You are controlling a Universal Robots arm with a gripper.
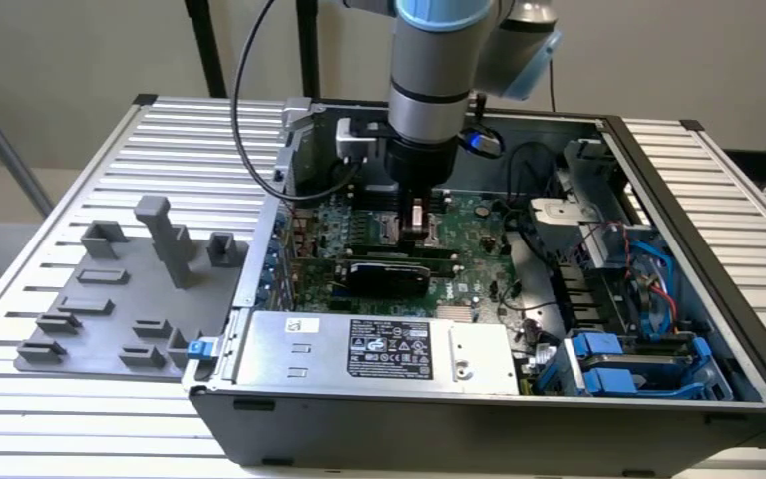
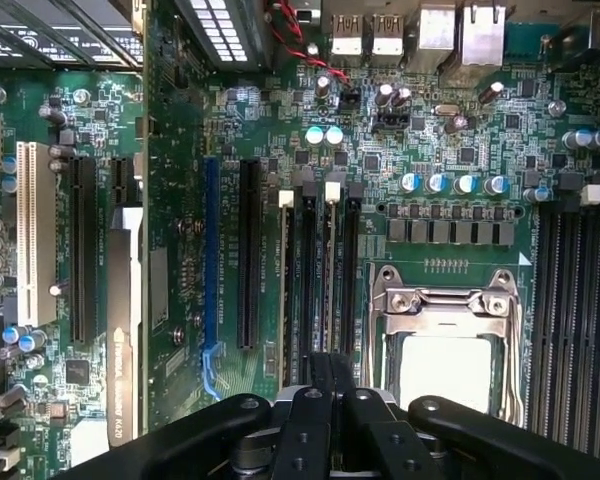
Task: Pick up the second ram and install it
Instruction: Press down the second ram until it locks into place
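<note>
My gripper (image 1: 417, 232) reaches down inside the open computer case (image 1: 702, 249), just over the green motherboard (image 2: 180, 250). The second ram (image 2: 330, 270) shows edge-on as a thin pale strip standing in a black memory slot, and its near end runs in between my fingertips (image 2: 315, 380). The gripper (image 2: 330, 368) is shut on it. Another stick (image 2: 284, 290) stands upright one slot over, with a white latch at its far end. Black slots lie on both sides of the two sticks.
The metal CPU socket (image 2: 445, 330) lies close beside the slots, with more memory slots (image 2: 570, 300) past it. A black expansion card (image 1: 383, 274) and the power supply (image 1: 370, 349) sit nearer the case front. A grey fixture plate (image 1: 131, 299) lies on the exterior view's left.
</note>
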